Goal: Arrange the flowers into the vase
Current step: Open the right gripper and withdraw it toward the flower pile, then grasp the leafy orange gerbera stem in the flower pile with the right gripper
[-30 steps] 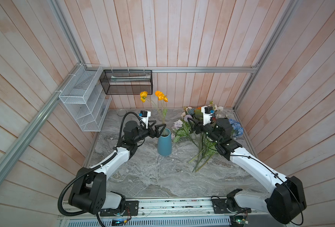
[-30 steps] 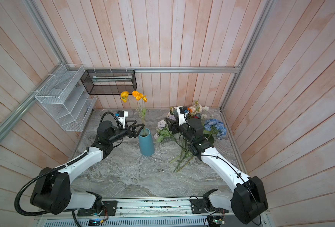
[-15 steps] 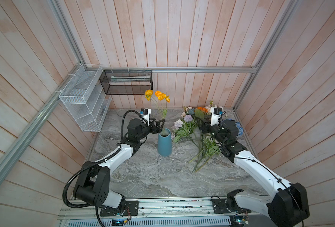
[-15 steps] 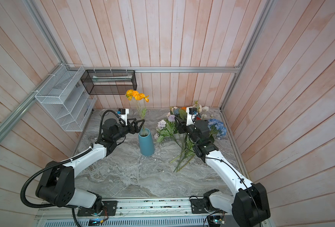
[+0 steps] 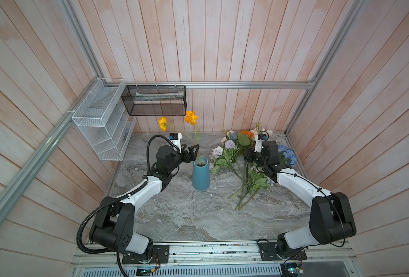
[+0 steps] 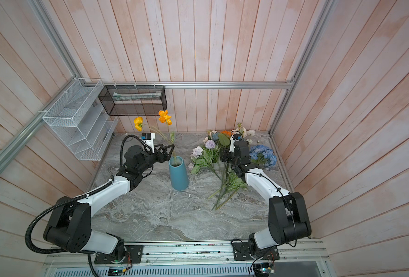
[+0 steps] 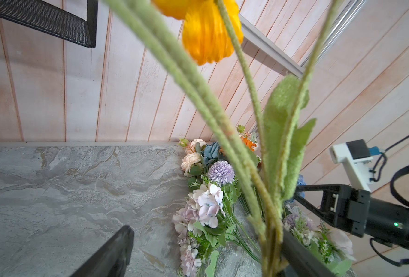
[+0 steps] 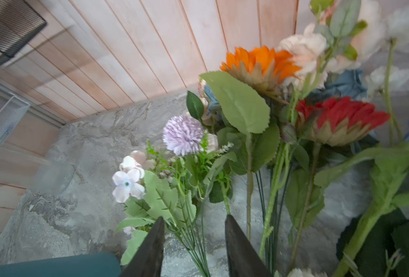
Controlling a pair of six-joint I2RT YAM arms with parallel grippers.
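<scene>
Poppies [image 5: 191, 117] stand in the vase [image 5: 201, 176], my left end effector [image 5: 194, 153] wide just above it, right end effector [image 8: 193, 221] narrowly open astride loose flowers [image 5: 229, 156].

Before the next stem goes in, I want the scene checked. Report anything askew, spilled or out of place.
The long-stemmed yellow-orange poppies in the tapered blue vase splay apart and lean rather than standing straight. The other artificial flowers lie in a loose heap on the grey marble table. Nothing looks spilled or broken.
</scene>
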